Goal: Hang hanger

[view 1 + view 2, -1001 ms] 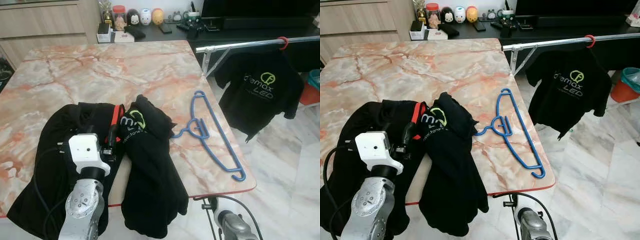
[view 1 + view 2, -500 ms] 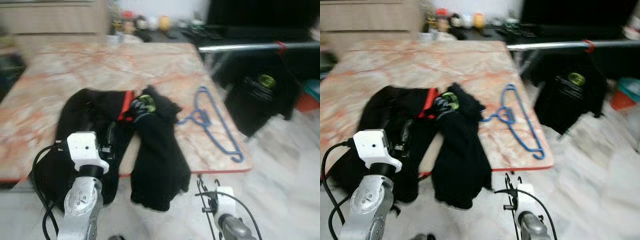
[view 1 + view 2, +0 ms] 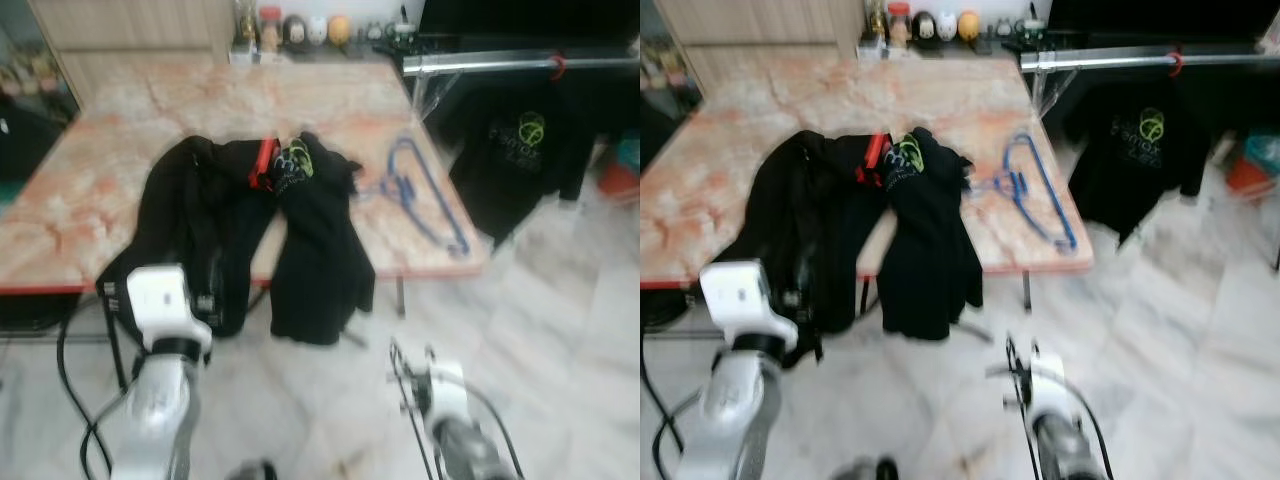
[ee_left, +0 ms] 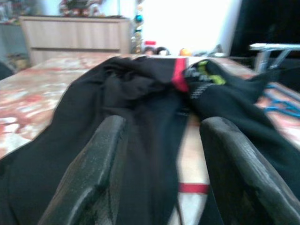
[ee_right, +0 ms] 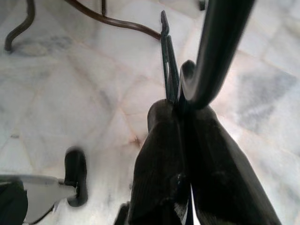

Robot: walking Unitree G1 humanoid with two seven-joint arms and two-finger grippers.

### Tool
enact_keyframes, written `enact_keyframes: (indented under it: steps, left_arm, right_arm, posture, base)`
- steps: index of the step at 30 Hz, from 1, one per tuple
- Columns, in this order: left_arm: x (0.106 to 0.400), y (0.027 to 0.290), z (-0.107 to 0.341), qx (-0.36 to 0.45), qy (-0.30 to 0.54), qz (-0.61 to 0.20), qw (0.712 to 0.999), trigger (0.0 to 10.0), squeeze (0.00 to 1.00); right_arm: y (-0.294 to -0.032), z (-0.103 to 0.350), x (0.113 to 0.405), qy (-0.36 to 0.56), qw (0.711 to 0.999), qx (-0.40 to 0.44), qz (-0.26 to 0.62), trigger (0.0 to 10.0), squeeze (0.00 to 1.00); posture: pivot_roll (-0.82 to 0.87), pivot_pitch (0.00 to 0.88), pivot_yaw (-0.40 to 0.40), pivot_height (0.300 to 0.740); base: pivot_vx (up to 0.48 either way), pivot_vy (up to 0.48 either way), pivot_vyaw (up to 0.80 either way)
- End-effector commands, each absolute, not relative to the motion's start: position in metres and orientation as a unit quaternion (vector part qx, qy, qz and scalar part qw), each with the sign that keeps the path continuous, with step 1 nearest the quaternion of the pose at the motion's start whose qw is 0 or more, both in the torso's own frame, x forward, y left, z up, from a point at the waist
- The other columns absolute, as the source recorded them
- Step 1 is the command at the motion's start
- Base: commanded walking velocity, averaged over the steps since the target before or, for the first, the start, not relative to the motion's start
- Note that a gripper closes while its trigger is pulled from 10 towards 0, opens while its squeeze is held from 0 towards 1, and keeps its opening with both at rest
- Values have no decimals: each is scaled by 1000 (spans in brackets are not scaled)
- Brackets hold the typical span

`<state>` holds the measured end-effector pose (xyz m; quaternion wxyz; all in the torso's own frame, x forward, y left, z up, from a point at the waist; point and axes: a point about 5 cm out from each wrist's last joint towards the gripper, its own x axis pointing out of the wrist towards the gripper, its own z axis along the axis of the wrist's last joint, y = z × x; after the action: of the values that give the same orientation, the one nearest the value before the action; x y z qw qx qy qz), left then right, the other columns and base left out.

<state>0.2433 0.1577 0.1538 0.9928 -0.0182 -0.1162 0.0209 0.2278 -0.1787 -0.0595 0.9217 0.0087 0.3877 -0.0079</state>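
Note:
A blue hanger (image 3: 425,195) lies flat near the right edge of the marble table (image 3: 150,110). Beside it a heap of black clothes (image 3: 300,230) with a red collar piece (image 3: 264,163) drapes over the front edge. My left gripper (image 4: 161,126) is open and level with the table edge, facing the black clothes, a short way off. My right gripper (image 5: 180,110) hangs low over the floor, shut on a thin black hanger (image 5: 213,51). A metal rail (image 3: 500,63) at the right carries a black T-shirt (image 3: 520,150) on a red hook (image 3: 557,66).
Pale marble floor (image 3: 560,330) spreads in front of the table and under the rail. Small jars and figures (image 3: 300,28) line a shelf behind the table. An orange bucket (image 3: 618,178) stands far right, and curved dark table legs (image 5: 108,21) rise from the floor.
The whole view has pulled back and blurred: the table now sits farther away and floor shows before it. My left gripper is no longer over the black clothes.

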Motion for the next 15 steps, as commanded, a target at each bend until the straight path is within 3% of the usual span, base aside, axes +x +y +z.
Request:
enact_keyframes:
  steps: [1, 6, 14, 15]
  left_arm:
    - [242, 161, 156, -7, -121, 27, 992, 10000, 0]
    - [242, 164, 154, -6, -118, 30, 993, 10000, 0]
    - [241, 181, 138, 23, -83, 50, 995, 10000, 0]
    - [238, 192, 120, 35, -40, 59, 997, 10000, 0]
  right_arm:
    - [-179, -59, 229, 388, 922, 8, -8, 10000, 0]
    - [-179, -59, 229, 388, 922, 7, -7, 10000, 0]
    - [-179, -59, 229, 388, 922, 7, -7, 10000, 0]
    - [-179, -59, 229, 388, 922, 7, -7, 10000, 0]
  posture:
    - [95, 88, -37, 740]
    - [91, 90, -39, 740]
    - [87, 90, -37, 740]
    - [90, 92, -35, 740]
  base:
    - [-289, 0, 0]
    - [-289, 0, 0]
    - [0, 0, 0]
    - [0, 0, 0]
